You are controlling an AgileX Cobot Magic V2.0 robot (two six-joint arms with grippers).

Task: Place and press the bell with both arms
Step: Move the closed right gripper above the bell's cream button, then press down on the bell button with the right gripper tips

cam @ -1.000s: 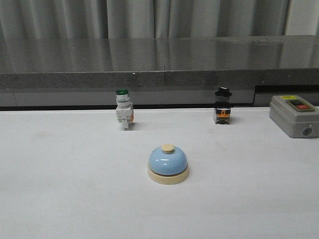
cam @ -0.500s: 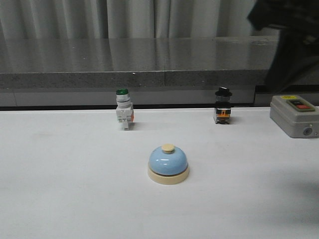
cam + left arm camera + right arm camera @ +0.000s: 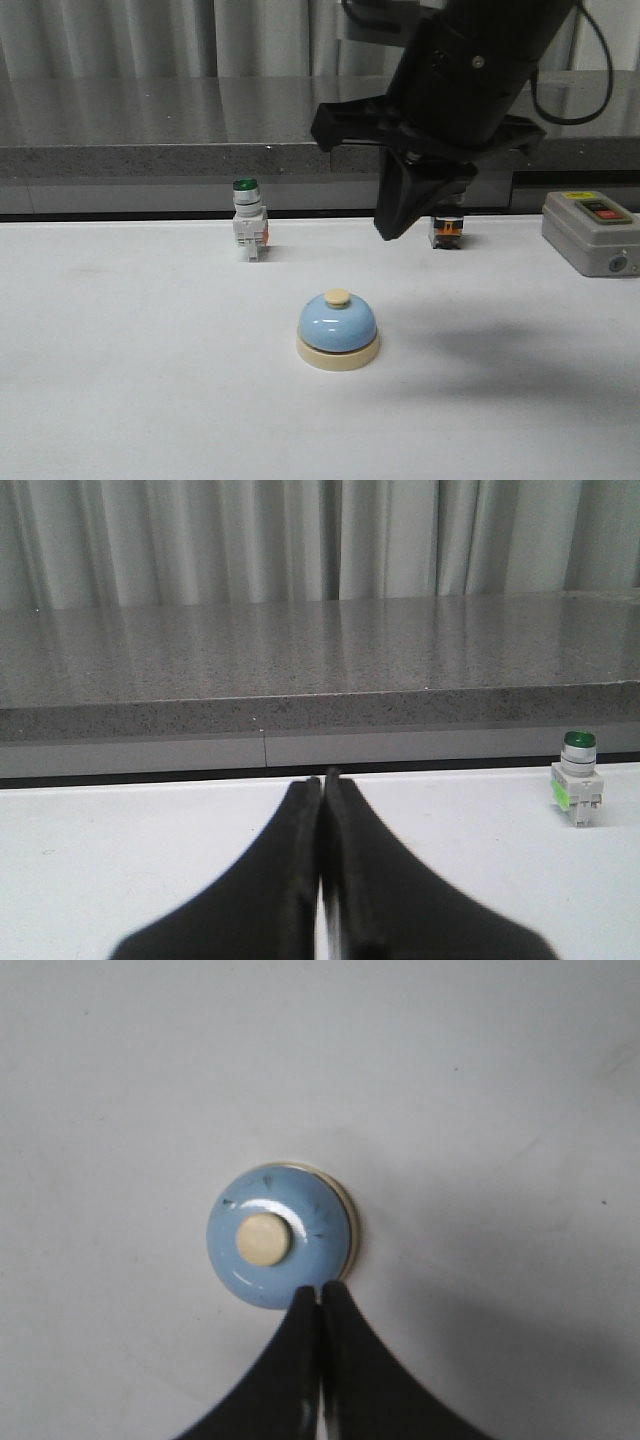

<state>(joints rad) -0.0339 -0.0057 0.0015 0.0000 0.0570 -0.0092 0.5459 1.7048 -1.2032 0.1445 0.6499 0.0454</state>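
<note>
The right gripper (image 3: 392, 232), fingers together, is above and to the right of the bell (image 3: 338, 331) mid-worktop, still moving toward it. Next: come left and down onto the knob (image 3: 264, 1239). The left gripper (image 3: 322, 785) is also closed.

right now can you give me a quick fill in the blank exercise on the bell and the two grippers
1. The right gripper is above and to the right of the bell with its fingers pressed ____.
2. The knob on top of the bell is ____ in colour.
3. The left gripper holds ____ between its fingers.
4. The push-button left of the bell has a ____ cap.

Missing words: together; cream; nothing; green
</note>
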